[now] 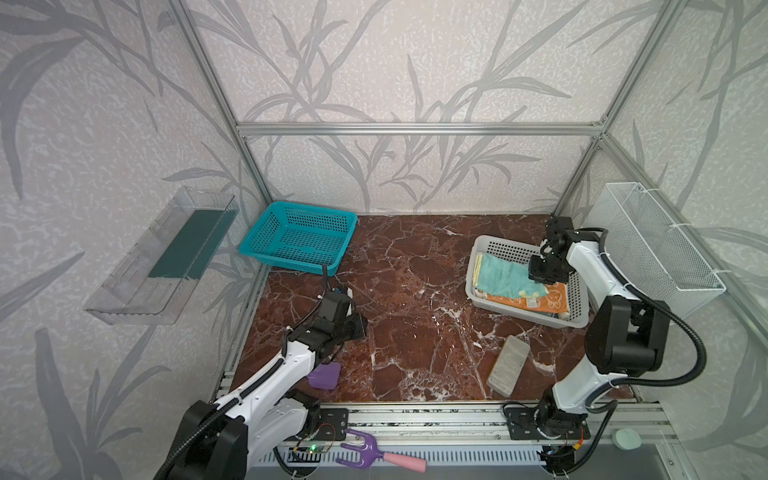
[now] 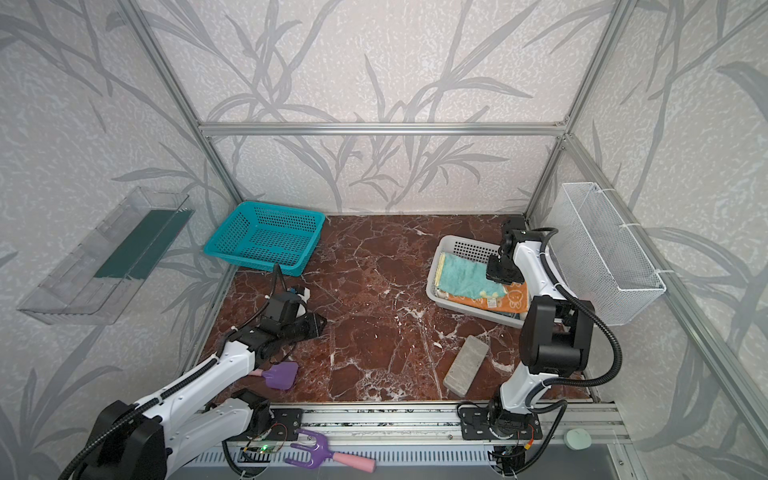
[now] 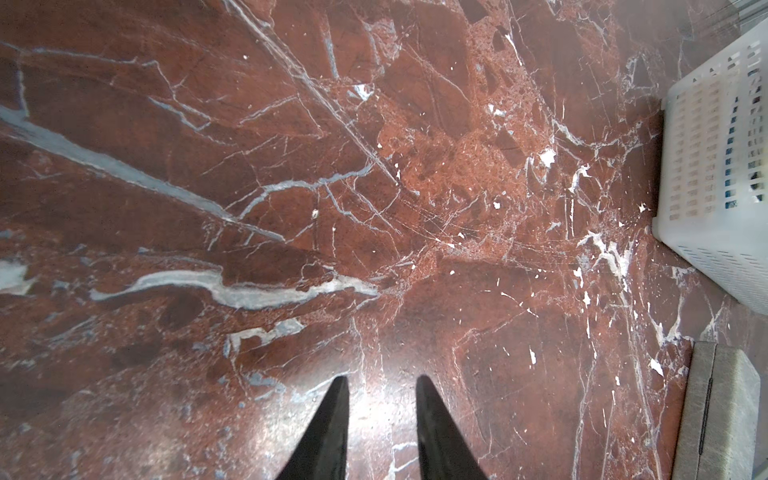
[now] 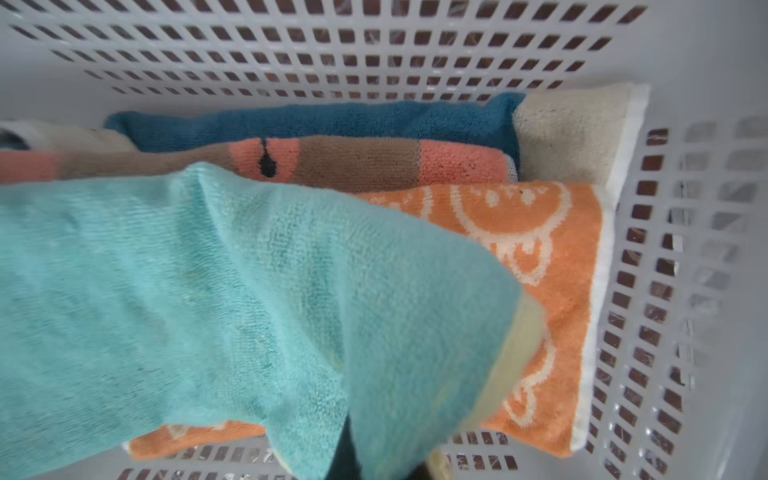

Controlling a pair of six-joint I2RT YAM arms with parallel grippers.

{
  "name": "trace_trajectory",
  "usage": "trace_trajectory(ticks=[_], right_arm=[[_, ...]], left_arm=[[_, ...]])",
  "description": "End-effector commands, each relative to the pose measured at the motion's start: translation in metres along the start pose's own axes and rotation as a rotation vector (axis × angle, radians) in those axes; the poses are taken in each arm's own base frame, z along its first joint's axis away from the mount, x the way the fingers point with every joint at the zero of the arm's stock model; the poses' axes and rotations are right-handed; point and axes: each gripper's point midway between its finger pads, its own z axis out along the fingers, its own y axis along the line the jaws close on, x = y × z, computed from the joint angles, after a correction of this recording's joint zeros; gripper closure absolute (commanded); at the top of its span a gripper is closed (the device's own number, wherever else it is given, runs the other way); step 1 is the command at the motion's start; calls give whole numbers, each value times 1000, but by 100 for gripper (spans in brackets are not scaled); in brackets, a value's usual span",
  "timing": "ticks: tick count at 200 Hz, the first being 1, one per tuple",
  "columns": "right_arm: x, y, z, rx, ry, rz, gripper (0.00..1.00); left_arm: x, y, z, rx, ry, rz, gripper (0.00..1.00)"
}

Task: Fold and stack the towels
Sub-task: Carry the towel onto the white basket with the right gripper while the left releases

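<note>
A red-brown, white-veined marble surface point(image 1: 415, 332) fills an aluminium-framed booth point(image 1: 415, 129) with grey leaf-print wallpaper point(image 1: 374, 62); a turquoise perforated basket point(image 1: 299, 239) stands at its far left corner. The terry towels point(image 1: 548, 301) lie stacked in the pale grey slotted basket point(image 1: 471, 286) at right, teal towel point(image 1: 498, 278) uppermost; the right gripper's point(image 1: 540, 277) jaws pinch it; the left gripper's point(image 3: 380, 378) stand spread above the marble.

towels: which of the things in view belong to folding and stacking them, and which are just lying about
Job: teal towel, orange towel, salmon towel, blue-and-cream towel, all in the white basket; right pincer shut on the teal towel.
Lying about: grey block, blue basket, purple scoop, purple rake, wire basket, clear wall tray.
</note>
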Motion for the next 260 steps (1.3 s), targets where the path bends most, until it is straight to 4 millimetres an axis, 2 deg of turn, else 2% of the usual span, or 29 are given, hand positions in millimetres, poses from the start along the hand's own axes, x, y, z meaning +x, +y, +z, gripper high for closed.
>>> trace_trajectory(ticks=[1, 27, 43, 56, 70, 74, 98, 120, 124, 174, 200, 227, 260], right_arm=[[-14, -11, -4, 62, -36, -25, 100], [-20, -27, -13, 144, -67, -33, 99], [-23, -31, -22, 171, -88, -34, 79], [-23, -28, -23, 151, -90, -35, 70], [-23, -25, -23, 135, -90, -31, 56], [-25, -24, -33, 129, -118, -25, 53], [-27, -9, -37, 108, -142, -48, 48], [-33, 18, -33, 60, -159, -93, 48], [-33, 24, -21, 53, -135, -103, 48], [-38, 101, 43, -59, -30, -238, 52], [-45, 147, 65, -88, 2, -342, 54], [-57, 198, 72, -108, -5, -436, 54], [-75, 250, 62, -121, -47, -525, 54]], left_arm=[[-4, -1, -1, 2, -14, 2, 70], [-6, -2, -1, -2, -14, -1, 70], [-8, -2, 0, -2, -17, -1, 70], [-10, -3, 1, -5, -15, 5, 69], [-12, -4, 3, -7, -7, 11, 69], [-12, -5, 4, -9, -1, 13, 69], [-14, -7, 7, -8, 14, 16, 69], [-15, -10, 10, -2, 17, 10, 69], [-16, -10, 11, -1, 17, 11, 70], [-16, -11, 14, -12, 43, 10, 70], [-15, -7, 16, -27, 44, 4, 69], [-14, -4, 19, -41, 49, -3, 70], [-17, -4, 22, -51, 48, -8, 69]])
